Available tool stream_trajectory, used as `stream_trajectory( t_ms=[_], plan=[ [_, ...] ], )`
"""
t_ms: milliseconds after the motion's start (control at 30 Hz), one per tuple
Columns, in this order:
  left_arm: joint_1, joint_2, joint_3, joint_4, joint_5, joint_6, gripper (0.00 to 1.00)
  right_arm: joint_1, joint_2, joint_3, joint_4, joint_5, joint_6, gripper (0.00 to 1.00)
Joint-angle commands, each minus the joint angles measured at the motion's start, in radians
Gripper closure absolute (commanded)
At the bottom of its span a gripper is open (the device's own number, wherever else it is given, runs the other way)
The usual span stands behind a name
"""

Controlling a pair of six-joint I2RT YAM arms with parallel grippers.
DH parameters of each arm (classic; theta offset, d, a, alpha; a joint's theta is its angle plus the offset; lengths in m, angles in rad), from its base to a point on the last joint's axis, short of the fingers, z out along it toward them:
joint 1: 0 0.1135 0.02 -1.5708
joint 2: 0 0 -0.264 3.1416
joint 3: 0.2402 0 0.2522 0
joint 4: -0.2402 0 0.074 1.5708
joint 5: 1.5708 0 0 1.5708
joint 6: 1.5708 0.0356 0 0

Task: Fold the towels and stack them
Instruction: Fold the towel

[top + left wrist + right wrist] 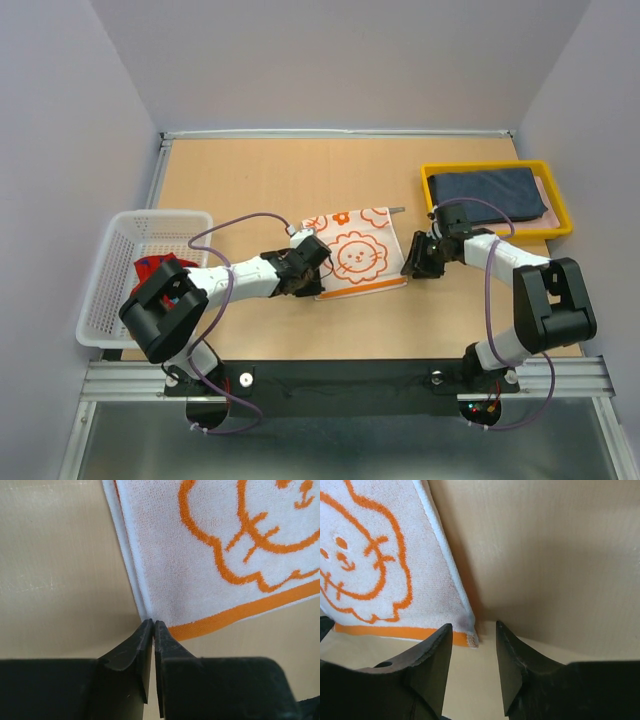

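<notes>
Your left gripper [152, 624] is clamped on the orange towel [200, 555] at one near corner; your right gripper [473, 625] stands apart just beside the other. The towel's long axis runs between them.

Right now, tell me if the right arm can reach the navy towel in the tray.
Probably yes: the navy towel lies uncovered in the yellow tray just beyond the open right gripper, with nothing between.

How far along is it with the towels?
Done: a navy towel lies folded in the yellow tray. In hand: the lion towel lies doubled on the table, the left gripper nearly shut at one corner, the right gripper open by another. Left: a red towel waits in the basket.
</notes>
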Motion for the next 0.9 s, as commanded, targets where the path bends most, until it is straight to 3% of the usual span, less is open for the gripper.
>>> stream_trajectory(
  t_ms=[0,100,133,267,700,833,867],
  plan=[
    [-0.005,-0.018,-0.021,0.016,0.003,0.002,0.84,0.005,0.010,-0.023,0.045,-0.048,0.005,0.55],
    [-0.007,-0.023,-0.027,0.022,0.006,0.000,0.86,0.005,-0.002,-0.022,0.045,-0.048,0.003,0.66],
    [-0.005,-0.024,-0.032,0.024,0.004,-0.001,0.86,0.005,-0.008,-0.020,0.045,-0.050,0.005,0.78],
    [-0.002,-0.038,-0.043,0.025,0.003,-0.008,0.86,0.005,-0.045,-0.014,0.040,-0.070,0.011,0.99],
    [0.047,-0.092,-0.115,0.057,0.052,-0.009,0.88,0.004,-0.105,-0.115,0.002,-0.094,0.038,0.99],
    [0.062,-0.112,-0.136,0.070,0.067,-0.012,0.88,0.005,-0.102,-0.153,0.003,-0.087,0.037,0.96],
    [0.065,-0.116,-0.144,0.071,0.069,-0.014,0.88,0.005,-0.110,-0.155,0.003,-0.088,0.034,0.89]
  ],
)
